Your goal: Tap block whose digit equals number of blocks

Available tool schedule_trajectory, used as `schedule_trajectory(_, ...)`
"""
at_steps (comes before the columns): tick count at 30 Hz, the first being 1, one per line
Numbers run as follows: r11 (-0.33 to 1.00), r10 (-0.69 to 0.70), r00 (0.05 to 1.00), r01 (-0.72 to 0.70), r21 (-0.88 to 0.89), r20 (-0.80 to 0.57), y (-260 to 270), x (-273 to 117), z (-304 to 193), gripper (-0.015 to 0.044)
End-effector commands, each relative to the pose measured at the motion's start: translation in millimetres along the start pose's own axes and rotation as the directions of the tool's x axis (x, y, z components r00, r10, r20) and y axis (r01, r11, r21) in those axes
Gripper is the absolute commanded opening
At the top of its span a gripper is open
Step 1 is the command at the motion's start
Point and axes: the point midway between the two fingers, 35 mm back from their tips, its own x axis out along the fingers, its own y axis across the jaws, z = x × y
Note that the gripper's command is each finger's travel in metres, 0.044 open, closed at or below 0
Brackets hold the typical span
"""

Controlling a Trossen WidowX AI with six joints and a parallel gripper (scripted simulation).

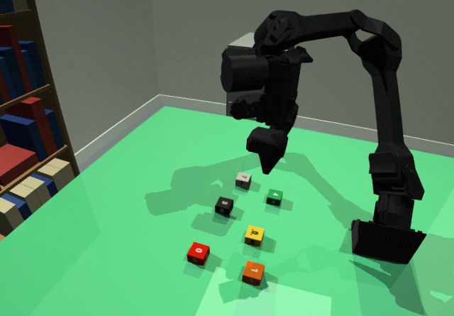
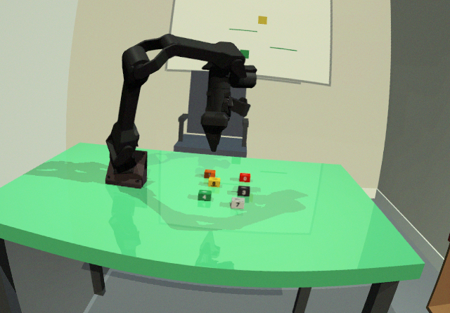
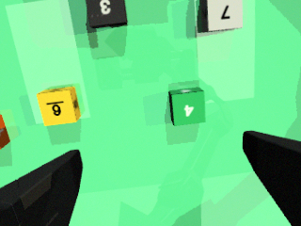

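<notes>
My gripper (image 1: pixel 267 170) (image 2: pixel 213 150) (image 3: pixel 163 149) is open and empty, pointing down well above the blocks. A yellow block (image 1: pixel 252 234) (image 2: pixel 214 181) (image 3: pixel 70 115) shows a 9 with a bar; in the wrist view it lies beyond the left fingertip. A green 4 block (image 1: pixel 274 197) (image 2: pixel 204 195) (image 3: pixel 180 115) lies ahead, between the fingers' lines. The others are a black 3 (image 1: pixel 223 206) (image 2: pixel 243 190) (image 3: pixel 107 16), a white 7 (image 1: pixel 243 180) (image 2: pixel 238 203) (image 3: pixel 226 19), a red 0 (image 1: pixel 198 253) (image 2: pixel 245 177) and an orange 1 (image 1: pixel 253 273) (image 2: pixel 209 174) (image 3: pixel 4 134).
All blocks stand apart on the green table (image 1: pixel 128 180) (image 2: pixel 327 244). The arm's base (image 1: pixel 386 242) (image 2: pixel 126 175) is beside them. A bookshelf (image 1: pixel 54 121), a chair (image 2: pixel 210 142) and a whiteboard (image 2: pixel 203 15) are beyond the table.
</notes>
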Motion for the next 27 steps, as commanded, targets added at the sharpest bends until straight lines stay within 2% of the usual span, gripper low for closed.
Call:
schedule_trajectory(1, 1.000, -0.002, 1.000, 0.002, -0.019, -0.005, 56.8, 1.3, -2.3, 0.0400)
schedule_trajectory(4, 1.000, -0.004, 1.000, 0.004, -0.017, -0.005, 81.1, 2.7, -5.4, 0.0400)
schedule_trajectory(27, 1.000, -0.004, 1.000, 0.004, -0.017, -0.005, 81.1, 2.7, -5.4, 0.0400)
